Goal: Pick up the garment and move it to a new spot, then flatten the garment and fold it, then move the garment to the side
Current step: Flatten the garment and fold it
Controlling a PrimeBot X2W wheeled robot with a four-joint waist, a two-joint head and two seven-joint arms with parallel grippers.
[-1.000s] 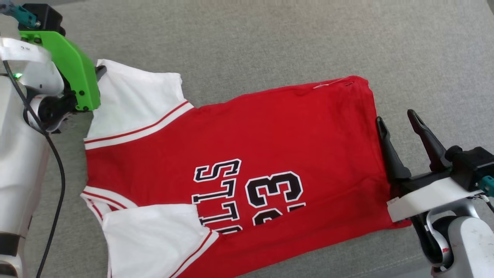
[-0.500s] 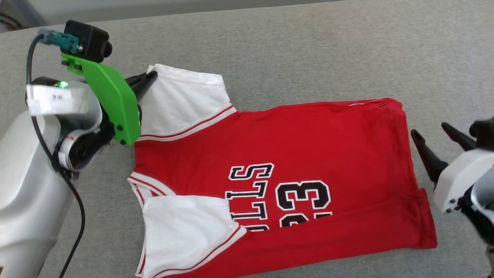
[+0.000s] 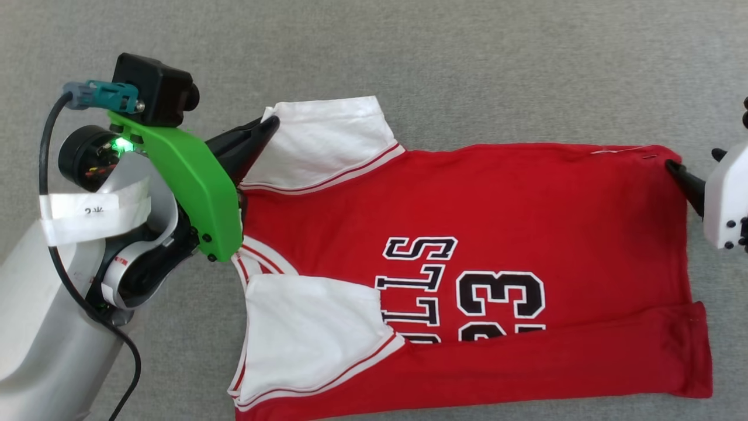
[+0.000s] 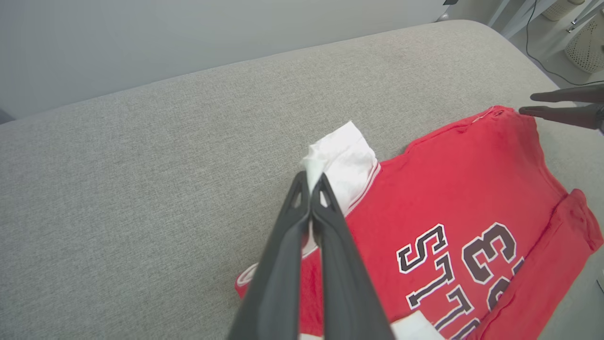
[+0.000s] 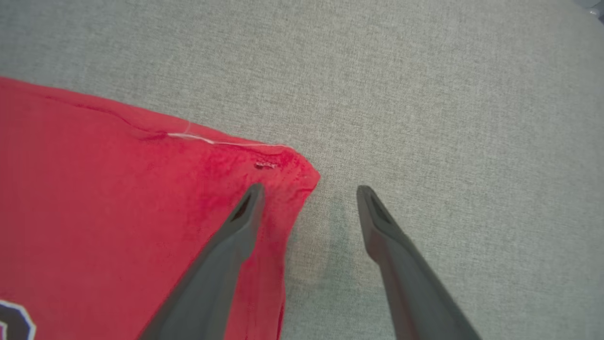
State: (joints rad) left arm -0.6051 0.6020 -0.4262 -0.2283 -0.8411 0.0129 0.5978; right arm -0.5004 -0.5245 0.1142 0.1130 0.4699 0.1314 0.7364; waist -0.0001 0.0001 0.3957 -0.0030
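**Item:** red shirt (image 3: 467, 222) with white short sleeves, striped trim and black lettering (image 3: 461, 286) outlined in white.

**Location:** flat on a grey upholstered surface (image 3: 467, 58), across the centre and lower right of the head view. Collar toward the left of the frame, hem toward the right.

**Condition:** lower long edge folded up over the body as a strip along the bottom of the frame. Lower sleeve (image 3: 310, 333) folded in over the chest, covering part of the lettering. Upper sleeve (image 3: 327, 140) spread out at upper centre-left.

**Left gripper** (image 3: 267, 125): upper left of the head view, beneath a green bracket (image 3: 198, 181). Fingers pressed together, pinching the outer corner of the upper sleeve, which bunches at the tips.

**Right gripper** (image 5: 310, 190): right edge of the head view, at the shirt's upper hem corner. Fingers spread wide, holding nothing. One finger lies over the red cloth, the other over bare grey surface just beside it. Whether it touches the cloth cannot be told.
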